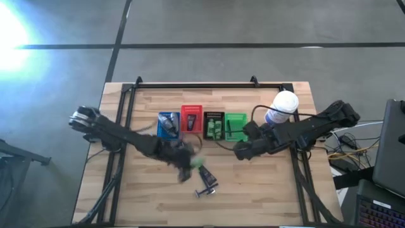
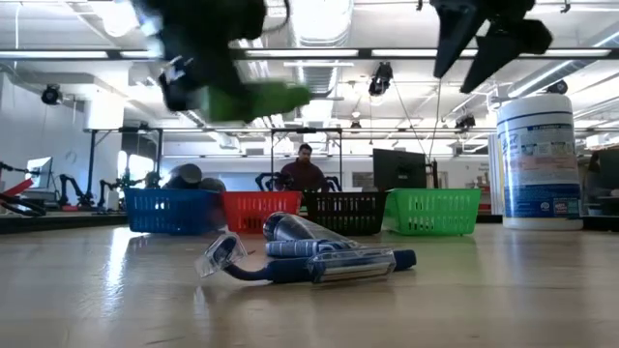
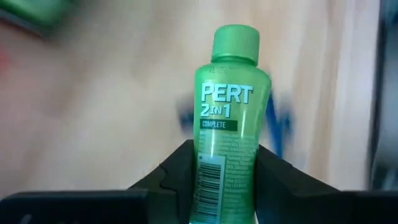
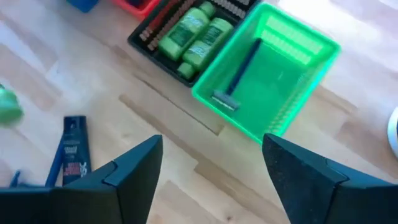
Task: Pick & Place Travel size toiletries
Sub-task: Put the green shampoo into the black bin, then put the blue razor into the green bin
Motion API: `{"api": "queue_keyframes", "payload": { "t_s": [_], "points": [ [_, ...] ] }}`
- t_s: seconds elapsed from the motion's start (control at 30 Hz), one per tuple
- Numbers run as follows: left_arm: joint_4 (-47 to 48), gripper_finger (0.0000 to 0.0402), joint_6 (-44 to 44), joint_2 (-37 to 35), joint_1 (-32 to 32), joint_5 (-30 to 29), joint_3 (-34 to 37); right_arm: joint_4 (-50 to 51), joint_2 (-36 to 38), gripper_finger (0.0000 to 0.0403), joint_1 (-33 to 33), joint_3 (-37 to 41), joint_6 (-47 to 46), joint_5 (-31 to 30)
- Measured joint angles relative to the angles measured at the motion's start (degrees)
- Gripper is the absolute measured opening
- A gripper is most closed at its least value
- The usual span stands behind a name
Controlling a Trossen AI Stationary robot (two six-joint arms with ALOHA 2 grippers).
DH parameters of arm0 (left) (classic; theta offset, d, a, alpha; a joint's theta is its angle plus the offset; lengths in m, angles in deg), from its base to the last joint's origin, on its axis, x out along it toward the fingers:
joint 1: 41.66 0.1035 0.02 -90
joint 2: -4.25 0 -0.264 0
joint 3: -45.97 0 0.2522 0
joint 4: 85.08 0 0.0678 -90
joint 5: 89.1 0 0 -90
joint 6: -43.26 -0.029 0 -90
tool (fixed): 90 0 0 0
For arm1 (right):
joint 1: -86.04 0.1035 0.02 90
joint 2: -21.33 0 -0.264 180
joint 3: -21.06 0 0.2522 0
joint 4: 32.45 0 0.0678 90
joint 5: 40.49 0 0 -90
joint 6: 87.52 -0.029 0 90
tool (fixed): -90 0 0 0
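My left gripper (image 1: 188, 168) is over the middle of the table, shut on a bright green "PERT 2 in 1" bottle (image 3: 229, 118), which shows high above the wood in the low view (image 2: 253, 101). Below it on the table lie two blue razors and a tube, also seen from above (image 1: 206, 184). My right gripper (image 4: 211, 149) hangs open and empty in the air near the green basket (image 4: 273, 81), which holds a blue razor (image 4: 239, 74). Two green bottles (image 4: 196, 34) lie in the black basket (image 1: 214, 125). My left gripper pinches the green bottle between its two fingers (image 3: 177, 171), on the lower body by the barcode (image 3: 208, 177). The fingers lie along the bottle, and its cap (image 3: 236, 43) points away from them. The bottle is lifted clear of the table.
A row of blue (image 1: 168, 123), red (image 1: 192, 118), black and green baskets (image 1: 235, 126) stands at the far middle of the table. A big white container with a blue label (image 1: 282, 106) stands to their right. A dark blue tube (image 4: 73, 152) lies on the wood. A person sits behind the table (image 2: 306, 172).
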Motion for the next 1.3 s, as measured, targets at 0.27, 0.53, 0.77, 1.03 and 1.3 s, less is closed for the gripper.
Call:
{"api": "queue_keyframes", "payload": {
  "t_s": [0.27, 0.53, 0.77, 1.03, 1.3],
  "points": [
    [-15.7, 0.0119, 22.5, 1.7, 16.6, -11.6, 0.2, -7.0, 3.4, 0.0258, -0.1, 5.2, -3.0, -3.5],
    [-18.6, 0.0137, 24.1, 11.0, 22.8, -8.7, -2.8, -5.8, 3.6, 0.0278, -0.2, 4.3, -2.7, -4.2],
    [-16.9, 0.02, 22.9, 18.2, 22.9, -7.8, -8.9, -4.1, 3.8, 0.0304, -0.1, 3.7, -2.5, -3.9],
    [-9.8, 0.0267, 16.3, 17.1, 22.9, -5.7, -11.9, -3.8, 4.2, 0.0332, 2.0, 3.8, 0.8, -2.1],
    [-1.6, 0.0276, -19.5, 5.1, 17.9, 13.9, -10.8, -10.6, 2.5, 0.0344, 4.8, 6.1, 25.9, 9.4]
  ]
}}
